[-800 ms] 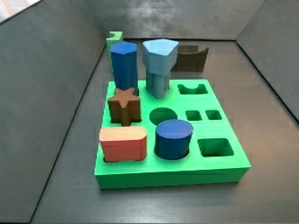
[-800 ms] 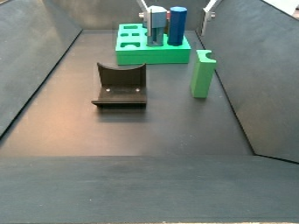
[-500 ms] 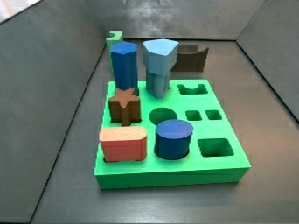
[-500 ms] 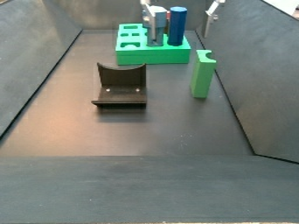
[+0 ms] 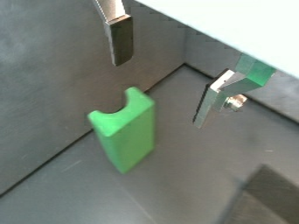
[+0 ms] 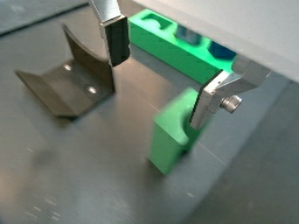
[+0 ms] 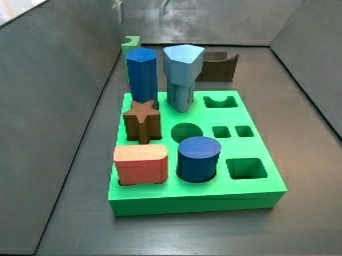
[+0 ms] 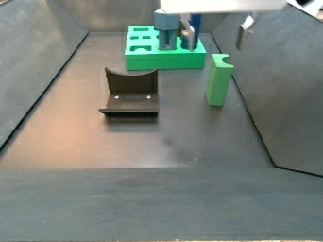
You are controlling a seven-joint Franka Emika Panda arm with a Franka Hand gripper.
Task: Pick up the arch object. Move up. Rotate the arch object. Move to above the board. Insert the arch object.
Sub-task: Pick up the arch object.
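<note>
The arch object (image 8: 220, 80) is a green block with a notch at its top, standing upright on the dark floor beside the right wall. It also shows in both wrist views (image 5: 122, 129) (image 6: 172, 138) and far back in a side view (image 7: 130, 42). The board (image 8: 161, 59) (image 7: 201, 195) (image 6: 173, 52) is a bright green slab holding several pegs. My gripper (image 8: 205, 38) (image 5: 163, 74) (image 6: 163, 74) is open and empty, above the arch object. One finger (image 6: 211, 98) hangs over the arch; the arch is not between the pads.
A dark brown bent bracket (image 8: 128, 93) (image 6: 68, 77) (image 7: 221, 65) lies on the floor left of the arch. The board holds two tall blue pegs (image 7: 142, 75), a brown star (image 7: 143, 120), a salmon block (image 7: 140, 165) and a blue cylinder (image 7: 199, 158). Grey walls enclose the floor.
The gripper has come lower in a side view: its white body and both fingers now show above the arch and board. The arch and other pieces have not moved.
</note>
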